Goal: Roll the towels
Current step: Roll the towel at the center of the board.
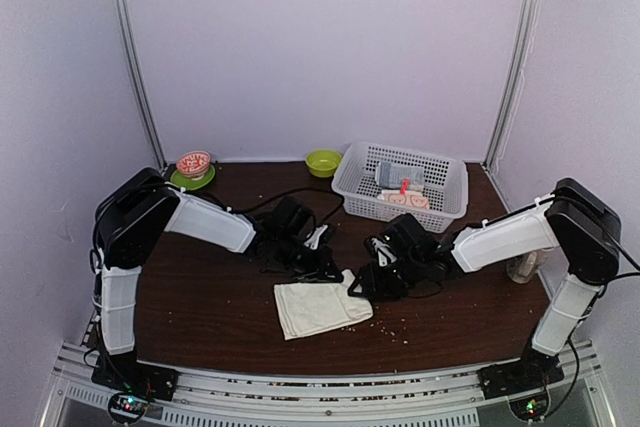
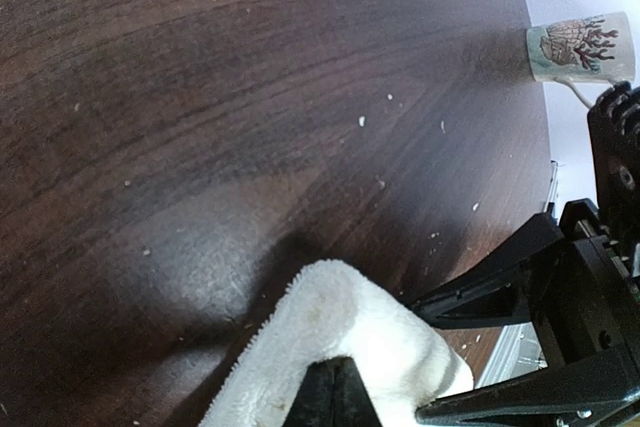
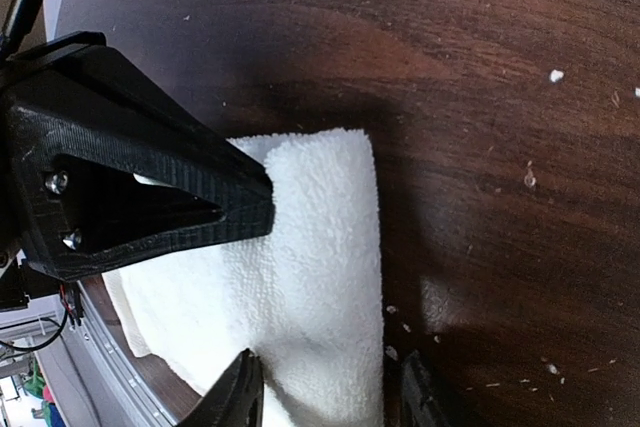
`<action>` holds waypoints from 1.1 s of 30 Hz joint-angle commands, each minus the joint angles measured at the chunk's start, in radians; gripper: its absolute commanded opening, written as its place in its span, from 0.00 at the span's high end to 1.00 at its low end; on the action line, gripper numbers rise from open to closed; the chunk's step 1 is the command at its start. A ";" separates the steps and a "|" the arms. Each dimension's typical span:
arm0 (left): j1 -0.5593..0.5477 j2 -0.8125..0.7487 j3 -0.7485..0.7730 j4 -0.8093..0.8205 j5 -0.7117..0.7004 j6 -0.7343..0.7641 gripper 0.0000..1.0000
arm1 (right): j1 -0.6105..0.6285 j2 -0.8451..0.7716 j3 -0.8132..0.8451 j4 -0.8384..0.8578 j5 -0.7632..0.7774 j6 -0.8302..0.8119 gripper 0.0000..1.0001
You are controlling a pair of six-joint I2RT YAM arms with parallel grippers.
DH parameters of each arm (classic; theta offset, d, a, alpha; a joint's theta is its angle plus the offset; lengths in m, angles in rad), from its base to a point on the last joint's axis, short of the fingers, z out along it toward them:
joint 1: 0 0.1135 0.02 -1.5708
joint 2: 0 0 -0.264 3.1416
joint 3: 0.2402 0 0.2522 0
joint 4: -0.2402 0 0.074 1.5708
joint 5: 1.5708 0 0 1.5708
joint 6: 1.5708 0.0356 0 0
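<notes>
Pale lilac walls close in a dark brown wooden table (image 1: 200,297), and near its front edge, about midway between the two arm bases, lies the plain cream-white terry towel (image 1: 320,309), mostly flat, with its far right corner drawn up towards the grippers. The work looks to be at the very start of the roll: the right edge is raised and doubled over, but no turn has been made yet. The left gripper (image 2: 335,395) is closed tight on that bunched edge, and cloth swells up round its dark fingertips. The right gripper (image 3: 330,387) stands just beside it with its fingers parted to a middling gap, one over the cloth and one on the bare wood at the towel's side, straddling the folded edge without pinching it. The next move probably calls for the right fingers to close on the edge, then for the left to let go, the edge going towards the left so that it turns over on itself rather than skewing. Both arms reach inward and low from their bases, forearms nearly level, wrists meeting above the towel's right edge. Behind them a white slotted plastic basket (image 1: 445,169) holds a cream towel with orange-pink faces (image 1: 405,200), not yet handled, beside a grey-blue rolled towel (image 1: 398,174).
</notes>
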 commanded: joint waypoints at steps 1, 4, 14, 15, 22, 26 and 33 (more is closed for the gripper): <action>0.008 -0.004 -0.029 -0.090 -0.060 0.031 0.98 | -0.006 0.017 -0.018 0.010 -0.029 0.012 0.53; 0.008 -0.003 -0.030 -0.098 -0.070 0.038 0.98 | -0.006 0.019 -0.027 0.042 -0.052 0.020 0.63; 0.007 -0.080 -0.037 -0.156 -0.089 0.062 0.92 | 0.002 -0.003 0.088 -0.178 0.036 -0.106 1.00; 0.007 -0.097 -0.043 -0.162 -0.090 0.064 0.86 | 0.006 -0.006 0.112 -0.220 0.063 -0.131 1.00; 0.007 -0.256 -0.145 -0.191 -0.137 0.066 0.72 | 0.070 0.016 0.282 -0.527 0.341 -0.221 1.00; 0.006 -0.273 -0.194 -0.170 -0.148 0.056 0.75 | 0.119 0.063 0.362 -0.638 0.465 -0.212 1.00; 0.007 -0.247 -0.221 -0.140 -0.158 0.050 0.81 | 0.200 0.181 0.543 -0.801 0.672 -0.161 1.00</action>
